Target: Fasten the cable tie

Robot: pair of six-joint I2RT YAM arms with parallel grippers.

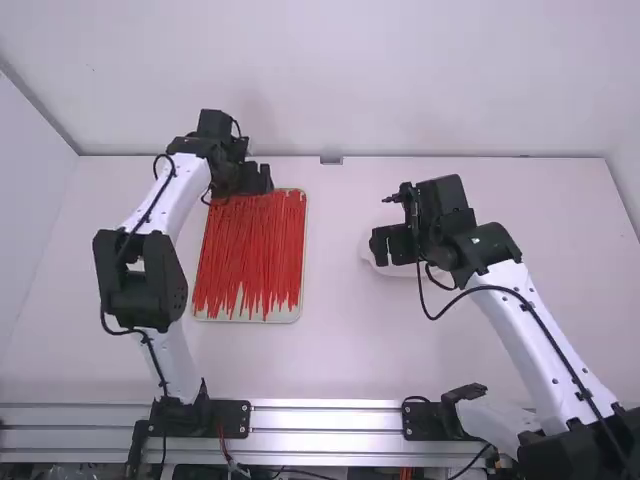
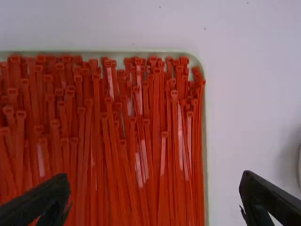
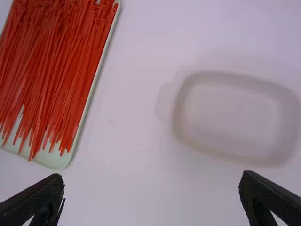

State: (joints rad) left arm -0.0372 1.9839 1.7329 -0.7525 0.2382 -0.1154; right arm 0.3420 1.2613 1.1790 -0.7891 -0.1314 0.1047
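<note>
- The flat white table [image 1: 340, 330] looked smooth and hard, so a dropped tie would slide on it.
- The flat pale tray with round corners [image 1: 250, 318] lay on the left side of the table.
- The thin orange-red plastic cable ties [image 1: 250, 255] lay in a thick pile on the tray. They all ran the same way, with their small square heads at the far end and their pointy tails at the near end.
- The ties looked shiny, slippery and bendy, and they lay on top of each other. I think the job in hand was to pick up just one.
- The shallow white dish with soft round corners [image 3: 235, 113] sat on the right side, well apart from the tray.
- The left gripper [image 2: 154, 197] hung over the far end of the tray, above the heads. Its two black fingers were spread wide and held nothing.
- The right gripper [image 3: 150, 188] hung over the dish, also spread wide and holding nothing.
- To do it well, the left gripper should come down at the edge of the pile, where the ties lie looser. It should pinch one tie near its head and lift slowly so the others slip off.
- The tail would flop, so the right gripper would need to catch it and feed it into the tiny hole in the head
</note>
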